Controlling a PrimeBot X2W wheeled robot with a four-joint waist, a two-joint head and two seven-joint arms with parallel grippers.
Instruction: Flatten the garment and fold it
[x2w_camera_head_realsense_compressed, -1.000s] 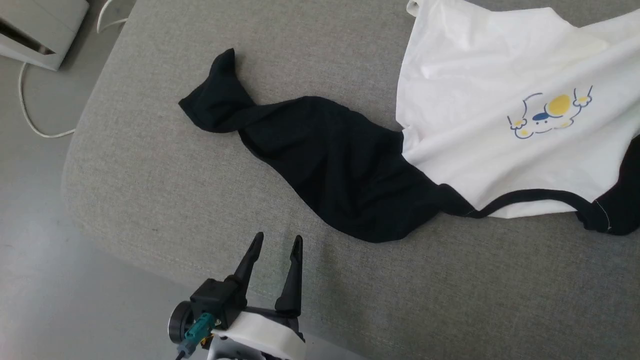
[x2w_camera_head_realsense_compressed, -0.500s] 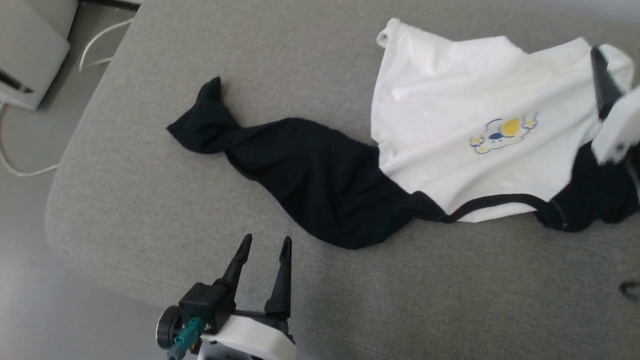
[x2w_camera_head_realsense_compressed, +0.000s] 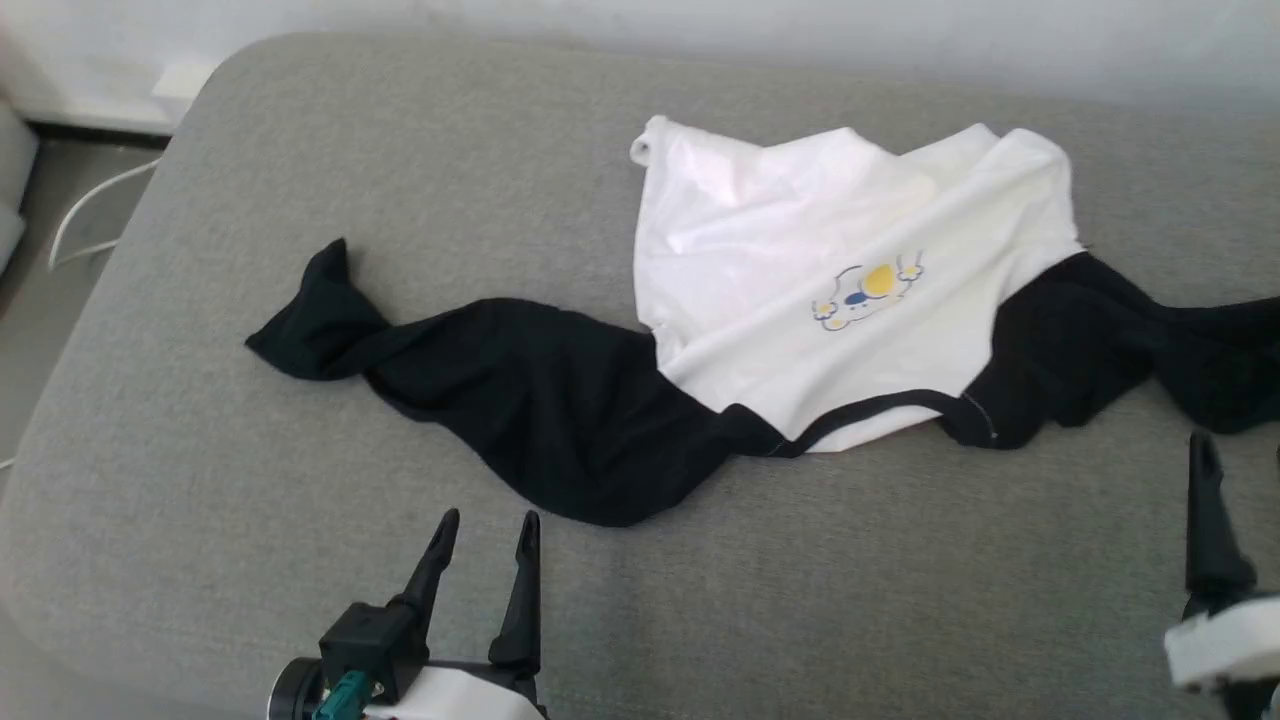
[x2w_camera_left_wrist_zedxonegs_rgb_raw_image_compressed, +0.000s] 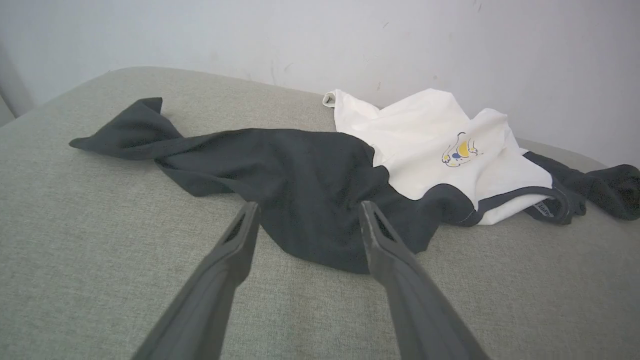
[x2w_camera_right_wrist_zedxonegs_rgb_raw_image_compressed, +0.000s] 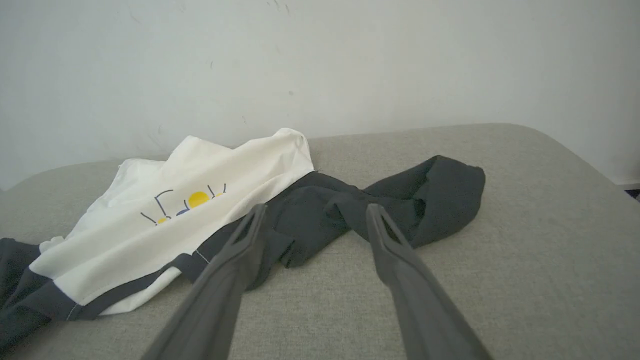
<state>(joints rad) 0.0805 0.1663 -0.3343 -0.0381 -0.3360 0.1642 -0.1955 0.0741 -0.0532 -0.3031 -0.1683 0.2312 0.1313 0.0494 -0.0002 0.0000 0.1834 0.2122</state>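
The garment (x2w_camera_head_realsense_compressed: 800, 250) lies crumpled on the grey cushion, a white T-shirt with a small yellow and blue print (x2w_camera_head_realsense_compressed: 868, 292). One black sleeve (x2w_camera_head_realsense_compressed: 520, 400) trails twisted to the left, and the other black sleeve (x2w_camera_head_realsense_compressed: 1090, 340) runs off to the right. My left gripper (x2w_camera_head_realsense_compressed: 488, 520) is open just in front of the left sleeve, touching nothing. In its wrist view the left gripper (x2w_camera_left_wrist_zedxonegs_rgb_raw_image_compressed: 308, 205) frames that sleeve's near edge. My right gripper (x2w_camera_right_wrist_zedxonegs_rgb_raw_image_compressed: 316, 207) is open and empty, short of the right sleeve (x2w_camera_right_wrist_zedxonegs_rgb_raw_image_compressed: 430, 195). One of its fingers (x2w_camera_head_realsense_compressed: 1205, 520) rises at the lower right.
The grey cushion (x2w_camera_head_realsense_compressed: 300, 180) has rounded edges, falling away to the floor on the left, where a white cable (x2w_camera_head_realsense_compressed: 85, 215) lies. A pale wall (x2w_camera_head_realsense_compressed: 700, 30) runs directly behind the cushion. Bare cushion lies between the two grippers.
The head camera has swung, shifting the whole picture. My right gripper, over the shirt's right side half a second ago, now stands low at the right, clear of the fabric. The left gripper stays open.
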